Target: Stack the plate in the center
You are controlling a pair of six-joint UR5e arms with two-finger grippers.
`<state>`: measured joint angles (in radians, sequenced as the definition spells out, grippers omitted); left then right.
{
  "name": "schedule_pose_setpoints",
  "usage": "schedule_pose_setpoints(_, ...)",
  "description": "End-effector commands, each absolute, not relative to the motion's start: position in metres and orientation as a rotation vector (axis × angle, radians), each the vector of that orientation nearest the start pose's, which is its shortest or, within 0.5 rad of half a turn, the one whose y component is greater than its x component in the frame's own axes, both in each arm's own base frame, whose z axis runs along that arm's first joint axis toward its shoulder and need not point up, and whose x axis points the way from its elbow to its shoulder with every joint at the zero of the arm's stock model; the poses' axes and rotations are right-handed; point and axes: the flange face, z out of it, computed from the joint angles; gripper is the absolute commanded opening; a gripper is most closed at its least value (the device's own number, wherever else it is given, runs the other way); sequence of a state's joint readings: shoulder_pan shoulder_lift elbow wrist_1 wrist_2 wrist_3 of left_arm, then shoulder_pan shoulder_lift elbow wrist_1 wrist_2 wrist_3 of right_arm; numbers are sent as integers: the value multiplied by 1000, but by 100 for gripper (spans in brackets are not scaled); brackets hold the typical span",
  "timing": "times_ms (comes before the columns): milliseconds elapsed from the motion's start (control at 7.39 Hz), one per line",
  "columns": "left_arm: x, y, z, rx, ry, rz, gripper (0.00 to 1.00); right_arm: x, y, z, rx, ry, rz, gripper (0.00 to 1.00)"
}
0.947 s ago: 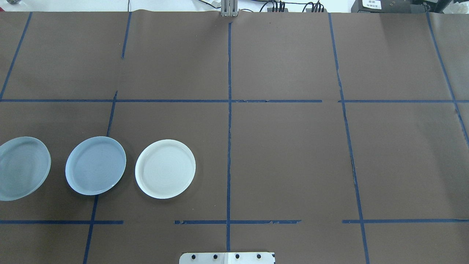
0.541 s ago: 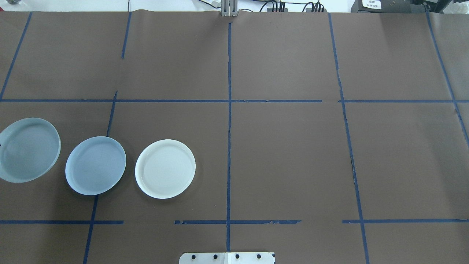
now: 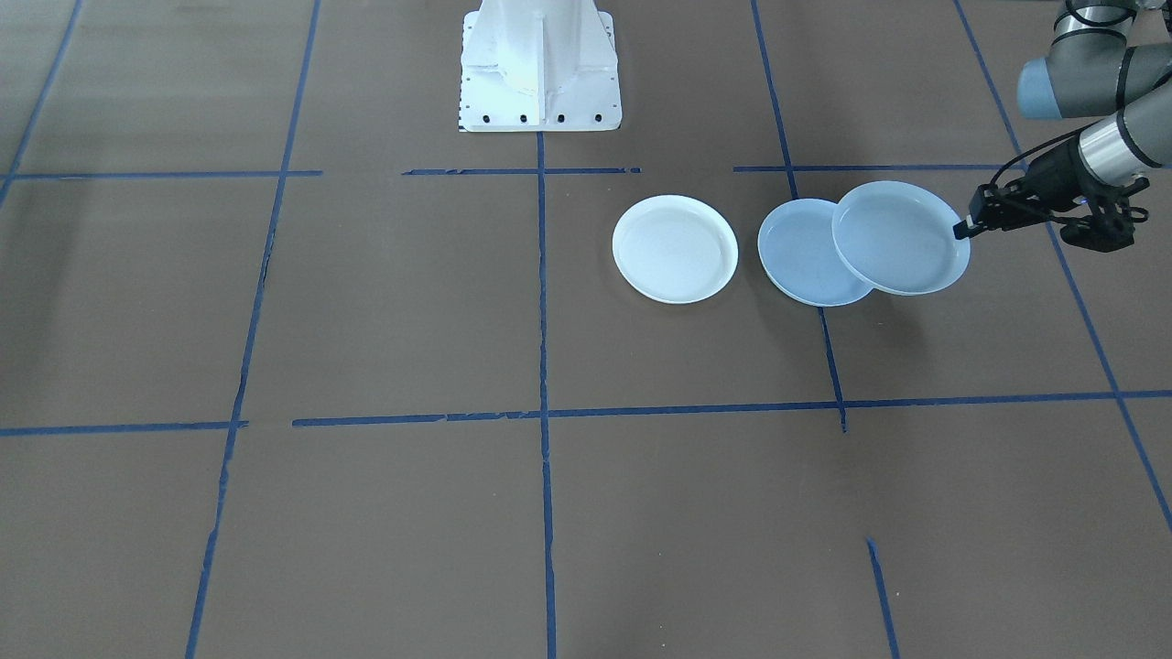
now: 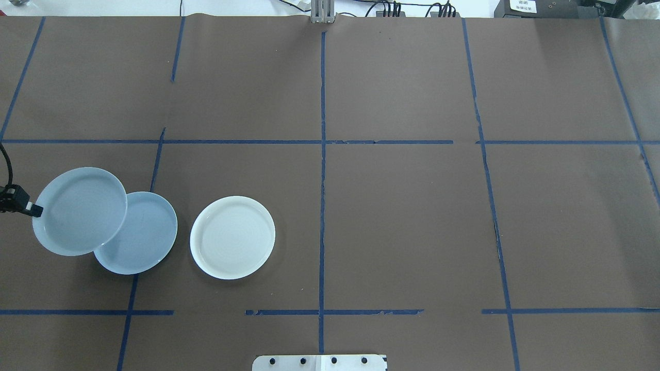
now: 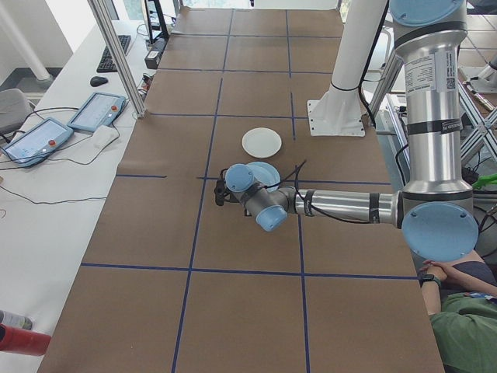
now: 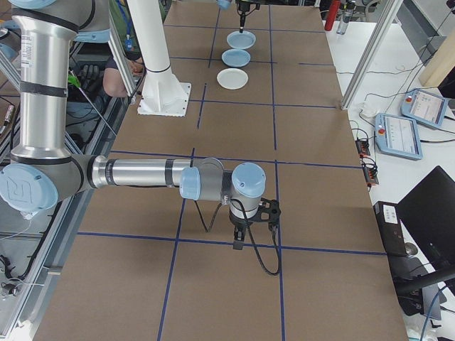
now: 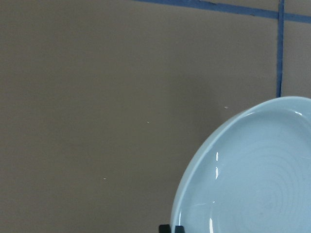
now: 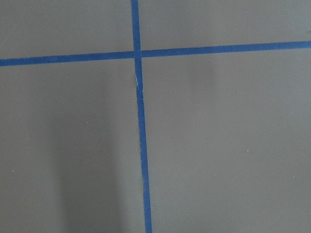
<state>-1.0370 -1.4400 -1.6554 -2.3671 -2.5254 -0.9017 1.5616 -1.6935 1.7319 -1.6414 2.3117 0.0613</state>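
Overhead exterior view: the left gripper (image 4: 32, 208) enters at the left edge and is clamped on the rim of the glossy ringed plate (image 4: 80, 210), which it holds lifted and tilted. The held plate's right edge overlaps the upper-left part of the pale-blue plate (image 4: 142, 238); whether the two touch cannot be told. The pale-blue plate lies flat on the brown table cover (image 4: 402, 216), in the middle of the row, with the white plate (image 4: 232, 237) near its right, apart from it.

Front-facing view: mirrored order. White plate (image 3: 675, 248), then pale-blue plate (image 3: 801, 256), then ringed plate (image 3: 900, 237) covering the pale-blue plate's right edge. Left gripper (image 3: 964, 225) pinches the ringed plate's far-right rim.

Left wrist view: concentric rings visible on the held plate (image 7: 252, 179); black fingertips (image 7: 171, 228) sit at its rim on the bottom edge.

Right gripper (image 6: 239, 244): seen only in the exterior right view, pointing down over the cover, well apart from the plates. Whether its jaws are wide or narrow cannot be told.
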Motion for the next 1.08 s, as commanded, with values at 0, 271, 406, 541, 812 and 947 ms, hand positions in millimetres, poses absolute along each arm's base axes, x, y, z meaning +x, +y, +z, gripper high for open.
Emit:
schedule_pose_setpoints(0, 226, -403, 561, -124, 1138, 22, 0, 62, -438, 646, -57, -739, 62, 100)
schedule_pose_setpoints(271, 241, -408, 555, -132, 1144, 30, 0, 63, -438, 646, -56, -739, 63, 100)
schedule_pose_setpoints(406, 247, -411, 549, -138, 1149, 29, 0, 62, -438, 646, -57, -739, 62, 100)
schedule_pose_setpoints(541, 252, -410, 548, -142, 1149, 37, 0, 62, -438, 646, -57, -739, 62, 100)
schedule_pose_setpoints(812, 254, -408, 550, -146, 1147, 41, 0, 62, -438, 646, -57, -739, 62, 100)
schedule_pose_setpoints(947, 254, -409, 552, -148, 1145, 40, 0, 62, -438, 646, -57, -739, 62, 100)
